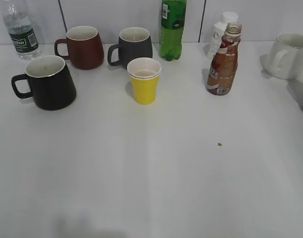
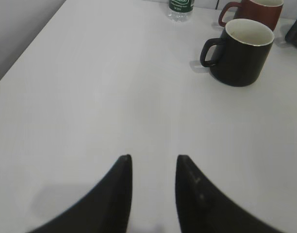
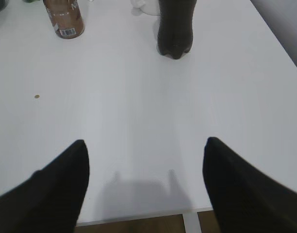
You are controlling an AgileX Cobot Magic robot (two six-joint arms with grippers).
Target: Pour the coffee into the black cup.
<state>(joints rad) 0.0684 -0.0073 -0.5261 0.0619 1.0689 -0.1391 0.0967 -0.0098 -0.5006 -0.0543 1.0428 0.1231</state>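
Standing untouched toward the right rear of the white table (image 1: 151, 188): the clear waisted plastic bottle of brown coffee (image 1: 223, 62), cap already off. Sitting well apart at the left: the large glossy black cup (image 1: 47, 83), white interior looking dry. Hanging well up at the near edge, both empty: the left gripper (image 2: 153, 194), jaws slightly parted; the right gripper (image 3: 144, 189), jaws spread wide. Remaining, by this judgement: grasping, carrying, pouring.

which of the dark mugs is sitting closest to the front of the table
The black cup, far left with its handle pointing left; the maroon mug and grey mug stand behind it.
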